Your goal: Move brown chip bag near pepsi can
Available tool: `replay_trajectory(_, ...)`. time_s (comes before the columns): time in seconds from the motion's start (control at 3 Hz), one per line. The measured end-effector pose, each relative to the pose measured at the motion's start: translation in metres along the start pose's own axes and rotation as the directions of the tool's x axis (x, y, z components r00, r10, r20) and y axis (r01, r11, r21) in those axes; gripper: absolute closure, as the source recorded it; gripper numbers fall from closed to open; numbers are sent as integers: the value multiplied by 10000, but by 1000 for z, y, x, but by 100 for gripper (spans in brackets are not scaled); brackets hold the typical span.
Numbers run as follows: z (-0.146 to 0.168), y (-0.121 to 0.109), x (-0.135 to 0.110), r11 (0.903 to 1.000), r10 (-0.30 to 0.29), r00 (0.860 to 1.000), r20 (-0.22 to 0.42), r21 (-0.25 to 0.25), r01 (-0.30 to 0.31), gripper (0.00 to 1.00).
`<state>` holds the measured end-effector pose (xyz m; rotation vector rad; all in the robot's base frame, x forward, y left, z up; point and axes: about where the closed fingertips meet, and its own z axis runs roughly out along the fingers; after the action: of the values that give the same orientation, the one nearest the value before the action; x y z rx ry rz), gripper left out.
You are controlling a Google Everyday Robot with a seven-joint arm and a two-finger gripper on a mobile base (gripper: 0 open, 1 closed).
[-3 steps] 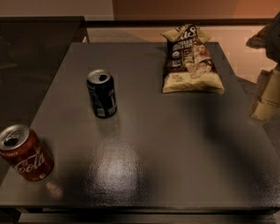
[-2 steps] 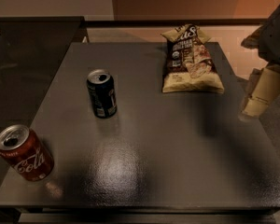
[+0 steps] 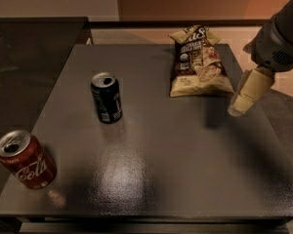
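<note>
The brown chip bag (image 3: pixel 198 62) lies flat at the far right of the dark table (image 3: pixel 151 145), its dark brown centre panel facing up. The pepsi can (image 3: pixel 106 97) stands upright left of centre, well apart from the bag. My gripper (image 3: pixel 247 92) comes in from the right edge and hangs above the table just right of the bag's lower right corner. It holds nothing that shows.
A red Coca-Cola can (image 3: pixel 25 159) stands at the near left corner of the table. A dark counter (image 3: pixel 29 57) adjoins the table on the left. A wall runs along the back.
My gripper has moved left and a little forward, from off the table's right edge to close beside the chip bag. The bag and both cans have not moved.
</note>
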<state>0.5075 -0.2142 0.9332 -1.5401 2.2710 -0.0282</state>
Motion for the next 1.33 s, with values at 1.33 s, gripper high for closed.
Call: replay_trajectory(1.33, 68, -107, -12, 9428, 3019, 9415, 1499, 996, -3182, 0)
